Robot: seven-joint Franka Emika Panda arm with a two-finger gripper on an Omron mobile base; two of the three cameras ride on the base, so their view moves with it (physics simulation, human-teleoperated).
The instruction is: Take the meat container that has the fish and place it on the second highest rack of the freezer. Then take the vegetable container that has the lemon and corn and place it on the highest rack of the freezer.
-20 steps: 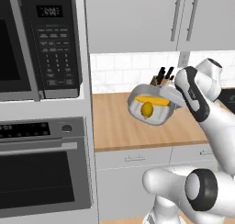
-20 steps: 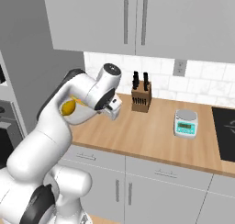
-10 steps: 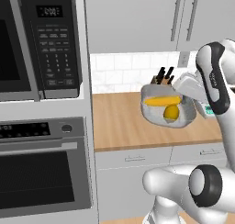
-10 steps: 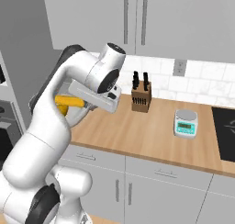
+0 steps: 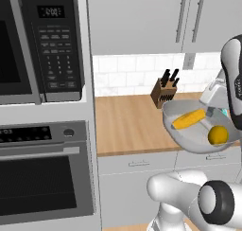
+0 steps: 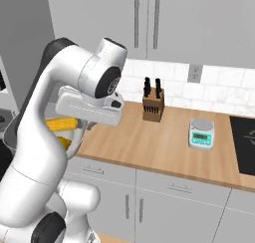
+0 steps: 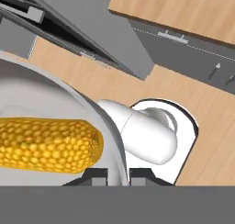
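A shallow grey vegetable container (image 5: pixel 189 139) hangs in the air in front of the counter edge, tilted. Inside it lie the corn (image 5: pixel 188 119), an orange-yellow cob, and the round yellow lemon (image 5: pixel 218 135). My gripper (image 5: pixel 211 112) is shut on the container's rim at its right side. In the hand view the corn (image 7: pixel 46 145) lies just left of the gripper (image 7: pixel 118 175), and the grey rim (image 7: pixel 110 136) runs down between the two fingertips. From the right base, the corn (image 6: pixel 60 123) pokes out behind my forearm. The freezer, its racks and the fish are out of view.
A black microwave (image 5: pixel 47 40) and oven (image 5: pixel 42 178) column stands left. On the wooden counter (image 5: pixel 127 126) are a knife block (image 5: pixel 165 89) and a kitchen scale (image 6: pixel 201 133); a dark cooktop (image 6: pixel 244 142) lies far right. Grey cabinets hang above.
The arm has swung the container away from the counter, rightward and lower in the left base view. The lemon has rolled to the container's low side, and the corn now shows lengthwise.
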